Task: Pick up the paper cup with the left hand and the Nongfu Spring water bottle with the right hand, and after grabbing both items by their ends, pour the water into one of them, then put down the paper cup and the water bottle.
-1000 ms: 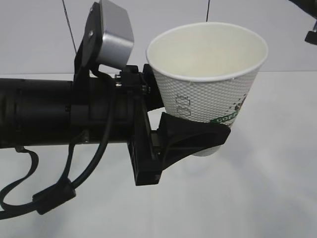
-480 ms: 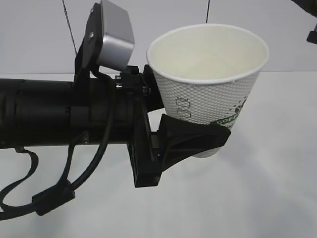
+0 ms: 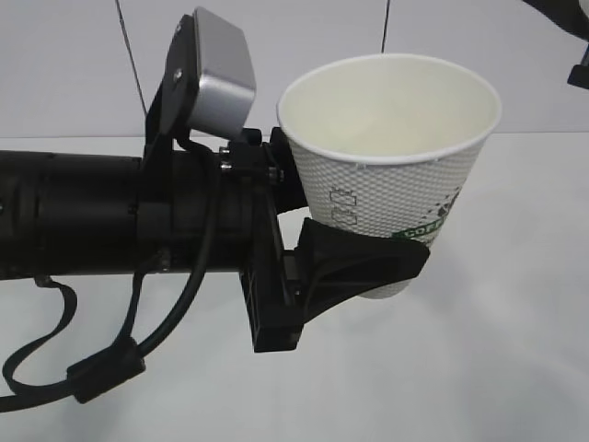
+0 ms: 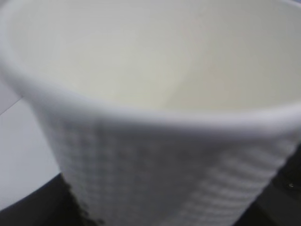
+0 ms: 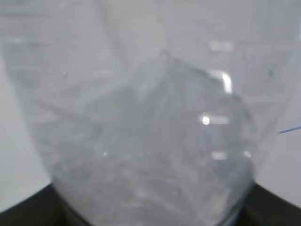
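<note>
My left gripper (image 3: 373, 253) is shut on the paper cup (image 3: 391, 175), holding it upright above the table by its lower end. One black finger (image 3: 363, 262) crosses the cup's front below the green print. The cup's cream inside (image 4: 155, 70) fills the left wrist view, and no water shows in it. The clear ribbed Nongfu Spring water bottle (image 5: 150, 122) fills the right wrist view, blurred, between dark fingers (image 5: 23, 209) at the bottom corners. My right gripper is shut on it. The label and any water level cannot be made out. Only a black bit of the right hand (image 3: 578, 72) shows at the top right.
A white table (image 3: 479, 368) spreads under the cup, with a pale wall (image 3: 74, 64) behind. The thick black left arm (image 3: 83, 216), its silver module (image 3: 221, 69) and looping cables (image 3: 101, 368) take up the left half of the exterior view.
The left arm with the cup has sunk slightly and shifted a little to the right. The grip on the cup is unchanged.
</note>
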Motion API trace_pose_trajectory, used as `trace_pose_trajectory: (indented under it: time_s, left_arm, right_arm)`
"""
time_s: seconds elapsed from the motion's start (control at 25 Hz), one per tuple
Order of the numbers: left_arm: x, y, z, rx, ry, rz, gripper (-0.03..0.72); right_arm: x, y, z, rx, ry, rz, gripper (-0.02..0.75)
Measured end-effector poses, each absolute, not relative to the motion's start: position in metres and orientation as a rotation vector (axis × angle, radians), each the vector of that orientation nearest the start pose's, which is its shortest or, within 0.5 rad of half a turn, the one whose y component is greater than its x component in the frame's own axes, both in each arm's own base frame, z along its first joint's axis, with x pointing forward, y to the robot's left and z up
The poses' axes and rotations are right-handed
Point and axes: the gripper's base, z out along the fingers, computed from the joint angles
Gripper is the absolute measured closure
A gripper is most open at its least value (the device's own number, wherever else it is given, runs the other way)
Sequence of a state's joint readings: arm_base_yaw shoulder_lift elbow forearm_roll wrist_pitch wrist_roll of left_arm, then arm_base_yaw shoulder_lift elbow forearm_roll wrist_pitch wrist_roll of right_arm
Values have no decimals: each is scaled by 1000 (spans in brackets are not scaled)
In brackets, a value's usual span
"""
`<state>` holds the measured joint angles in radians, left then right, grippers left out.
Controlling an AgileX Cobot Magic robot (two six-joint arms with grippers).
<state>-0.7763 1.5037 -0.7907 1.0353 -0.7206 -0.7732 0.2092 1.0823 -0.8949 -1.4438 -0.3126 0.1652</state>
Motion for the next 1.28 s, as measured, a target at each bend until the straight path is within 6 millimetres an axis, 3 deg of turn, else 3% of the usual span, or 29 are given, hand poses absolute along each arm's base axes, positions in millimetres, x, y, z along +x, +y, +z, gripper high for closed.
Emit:
trace_pose_trajectory:
  time_s: [0.76, 1.04, 1.28]
  left_arm:
    - [190, -257, 247, 1206, 1481, -972, 175]
    - [190, -257, 246, 1207, 1483, -972, 175]
    - [189, -256, 243, 1209, 1493, -973, 175]
  right_arm:
    - [241, 79, 370, -1304, 1097, -529, 290]
    - [238, 80, 348, -1346, 1135, -482, 290]
    - [237, 80, 344, -1353, 1144, -476, 290]
